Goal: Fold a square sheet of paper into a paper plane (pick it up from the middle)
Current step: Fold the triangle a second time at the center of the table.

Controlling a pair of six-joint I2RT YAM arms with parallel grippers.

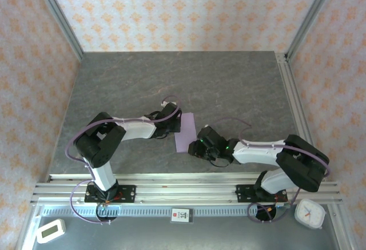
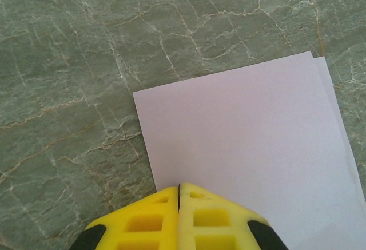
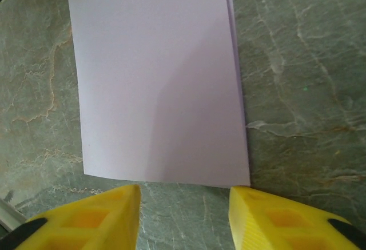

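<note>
Lilac sheet of paper [image 1: 186, 132] is seen flat on the marbled grey-green table [image 1: 229, 84], about mid-table, between the two grippers. It is doubled over into a rectangle. A second layer peeks out along one long edge in both wrist views.

Handling, judged:
- Very light, thin and limp, so it is likely to slide on the smooth top when pushed.
- Easily creased or dented by the fingers, and stray creases will be kept.
- With no thickness to grab from above, it is best taken at a free edge or lifted at the fold. A mid-edge grip is preferred so that the layers stay aligned.

Left gripper [image 1: 173, 125] is at the sheet's 9 o'clock. Its yellow fingers [image 2: 148, 221] are pressed fully together, with the tips at the paper's edge. Whether paper is pinched between them cannot be told.

Right gripper [image 1: 198, 146] is at the sheet's 5 o'clock. Its jaws are held apart, framing the short edge, and nothing is grasped. Hardly any table is visible between the tips and the paper.

A white timer [image 1: 50, 230] at 7 o'clock and a small clock [image 1: 309, 213] at 5 o'clock sit well apart on the near ledge. Only the opposite gripper is judged a possible obstruction.
</note>
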